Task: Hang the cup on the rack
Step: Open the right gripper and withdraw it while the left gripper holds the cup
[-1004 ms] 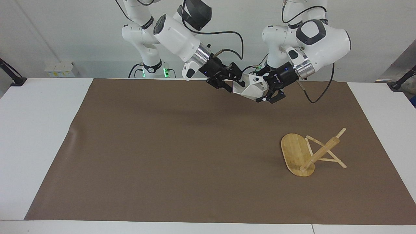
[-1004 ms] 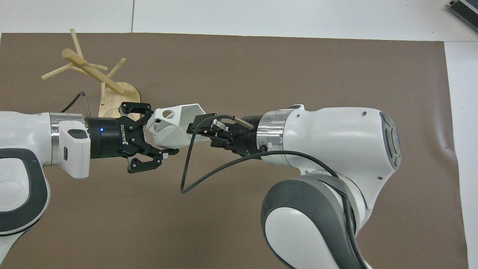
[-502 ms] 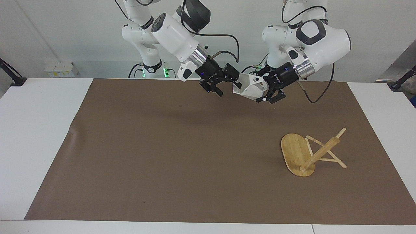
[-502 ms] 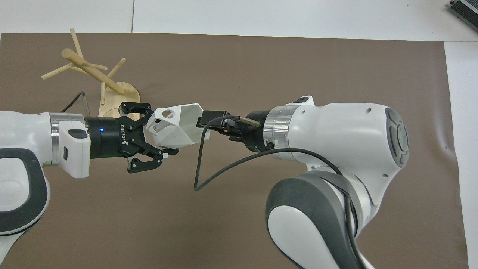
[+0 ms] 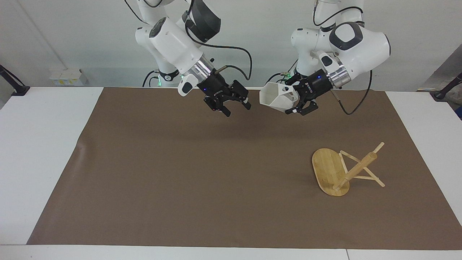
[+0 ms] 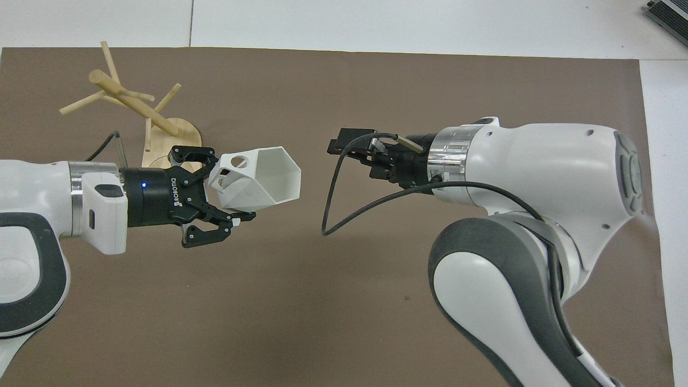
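**One grip holds the cup, well above the upright rack**

One gripper, the left gripper point(image 5: 295, 104), is clenched on the handle end of the white faceted cup point(image 5: 276, 98), whose long axis runs sideways from its fingertips, mouth toward the released, empty right gripper point(image 5: 234, 105). The bamboo mug rack point(image 5: 345, 169) stands upright on the mat below, toward the left arm's end.

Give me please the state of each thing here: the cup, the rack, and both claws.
cup: held in the air by the left claw, lying on its side.
rack: standing on the brown mat, post upright, no cup on its pegs.
left claw: shut on the cup at its handle end.
right claw: open, empty, apart from the cup.
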